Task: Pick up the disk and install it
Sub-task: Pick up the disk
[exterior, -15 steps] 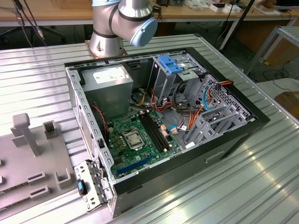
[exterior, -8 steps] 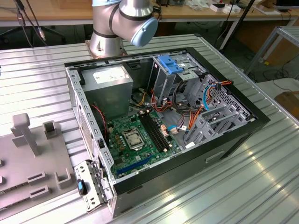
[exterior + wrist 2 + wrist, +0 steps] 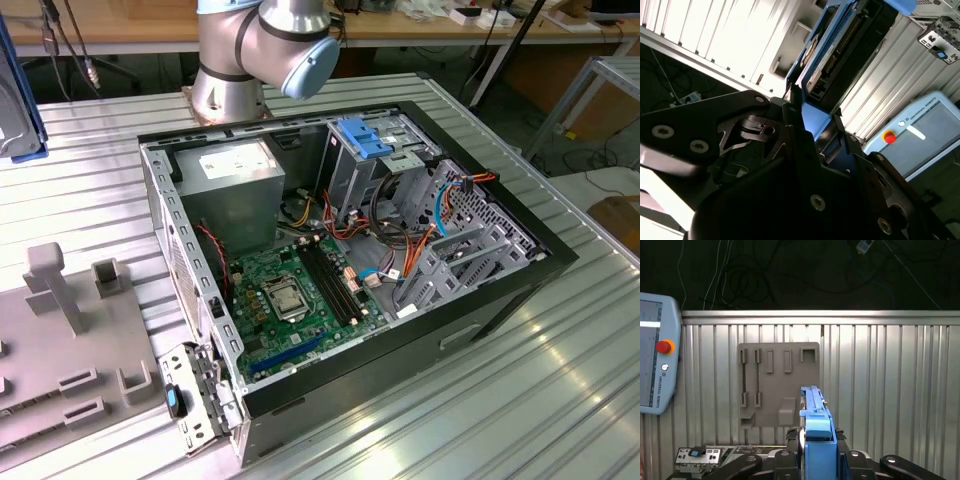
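I'm seeing the gripper [image 3: 818, 442] closed on the disk [image 3: 813, 400]. The fingers [image 3: 794, 442] are pinching it across the blue rails [image 3: 817, 432] at one end, with nothing else in them. The disk is hanging edge-on in the air above the table [image 3: 890, 390], clear of the grey plate [image 3: 777, 385] and not in the case [image 3: 480, 300] yet. In the second wrist view most of its length is sticking out past the fingers.

My read on handling:
- It's a stiff metal body with some heft for its size, and it won't flex.
- It's shock-sensitive, so I'm avoiding any knocks against the case.
- The plastic rails are probably slick and a bit springy, so they're the weak point of this grip.
- I'm taking hold on the side rails only, staying off the label face, the board side and the connector end.
- Gripping at one end means leverage, so I'm expecting it to try to pivot between the pads.
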You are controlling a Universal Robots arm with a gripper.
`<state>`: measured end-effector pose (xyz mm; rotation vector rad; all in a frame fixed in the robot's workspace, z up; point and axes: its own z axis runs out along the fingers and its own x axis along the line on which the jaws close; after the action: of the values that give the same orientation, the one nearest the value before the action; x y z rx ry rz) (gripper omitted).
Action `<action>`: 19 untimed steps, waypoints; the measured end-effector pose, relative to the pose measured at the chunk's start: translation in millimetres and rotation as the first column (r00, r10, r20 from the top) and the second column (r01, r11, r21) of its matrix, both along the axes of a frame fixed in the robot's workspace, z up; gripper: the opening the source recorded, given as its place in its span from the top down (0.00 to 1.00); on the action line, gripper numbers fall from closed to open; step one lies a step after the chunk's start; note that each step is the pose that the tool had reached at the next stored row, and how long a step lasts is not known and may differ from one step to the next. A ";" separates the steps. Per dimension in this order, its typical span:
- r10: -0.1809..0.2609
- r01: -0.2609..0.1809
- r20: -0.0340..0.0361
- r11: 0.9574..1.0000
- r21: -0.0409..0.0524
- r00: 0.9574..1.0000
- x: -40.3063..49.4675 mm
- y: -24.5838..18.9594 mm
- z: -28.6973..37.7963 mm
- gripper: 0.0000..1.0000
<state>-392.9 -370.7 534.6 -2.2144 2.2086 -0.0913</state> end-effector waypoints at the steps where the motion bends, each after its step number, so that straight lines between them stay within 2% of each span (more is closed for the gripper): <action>1: 0.000 0.000 0.000 1.000 0.000 1.000 1.5 0.0 0.0 0.63; 4: 0.000 0.000 0.000 1.000 0.000 1.000 10.0 0.0 0.0 0.63; 8: 0.000 0.000 0.000 1.000 0.000 1.000 15.2 0.0 0.0 0.63; 16: 0.000 0.000 0.000 1.000 0.000 1.000 32.4 0.0 0.0 0.63; 19: 0.000 0.000 0.000 1.000 0.000 1.000 44.2 0.0 0.0 0.63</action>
<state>-348.7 -370.7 534.6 -2.2143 2.2087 -0.0912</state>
